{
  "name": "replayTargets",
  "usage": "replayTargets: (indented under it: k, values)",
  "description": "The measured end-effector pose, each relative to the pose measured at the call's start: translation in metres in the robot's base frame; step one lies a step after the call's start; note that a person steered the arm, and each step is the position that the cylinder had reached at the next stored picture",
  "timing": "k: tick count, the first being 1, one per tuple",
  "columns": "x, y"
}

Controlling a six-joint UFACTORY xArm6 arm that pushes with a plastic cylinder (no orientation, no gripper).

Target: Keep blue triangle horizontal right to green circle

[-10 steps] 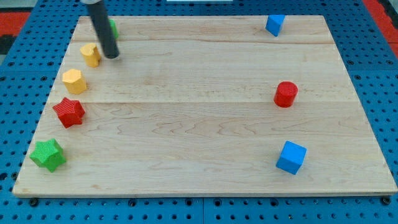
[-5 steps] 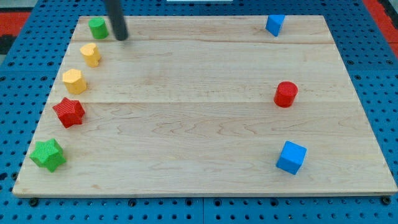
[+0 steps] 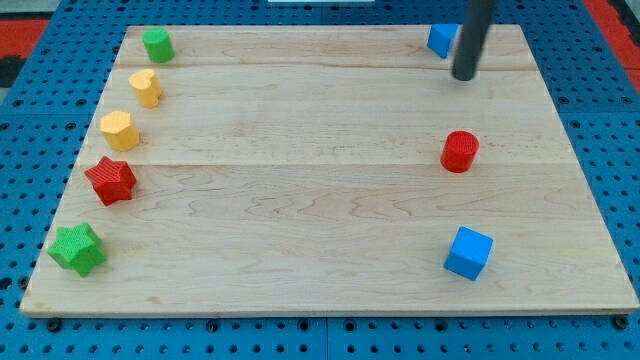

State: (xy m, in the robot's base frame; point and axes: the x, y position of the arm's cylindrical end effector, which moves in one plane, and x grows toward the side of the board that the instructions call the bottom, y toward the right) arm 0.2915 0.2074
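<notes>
The green circle block (image 3: 157,44) stands at the board's top left corner. The blue triangle block (image 3: 439,39) sits near the top edge at the view's right, partly hidden behind the rod. My tip (image 3: 464,76) rests on the board just below and to the right of the blue triangle, very close to it; contact cannot be told.
A yellow heart-like block (image 3: 146,87), a yellow hexagon (image 3: 119,130), a red star (image 3: 111,180) and a green star (image 3: 78,248) line the left edge. A red cylinder (image 3: 460,151) and a blue cube (image 3: 468,252) sit at the right. The wooden board (image 3: 300,200) lies on blue pegboard.
My tip has swept from the top left, beside the green circle, across the board to the blue triangle at the top right. The green circle has moved left; no other block has moved.
</notes>
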Motion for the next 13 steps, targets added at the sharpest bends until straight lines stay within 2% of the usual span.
replayTargets:
  k: [1, 2, 3, 4, 5, 7, 8, 9, 10, 12, 13]
  values:
    - [-0.061, 0.007]
    - [-0.074, -0.03]
    - [-0.072, -0.131]
    - [-0.072, -0.169]
    - [-0.095, -0.127]
    - [-0.085, -0.271]
    - [-0.078, -0.278]
    - [-0.061, -0.352]
    - [-0.035, -0.392]
    - [-0.037, -0.286]
    - [-0.04, -0.27]
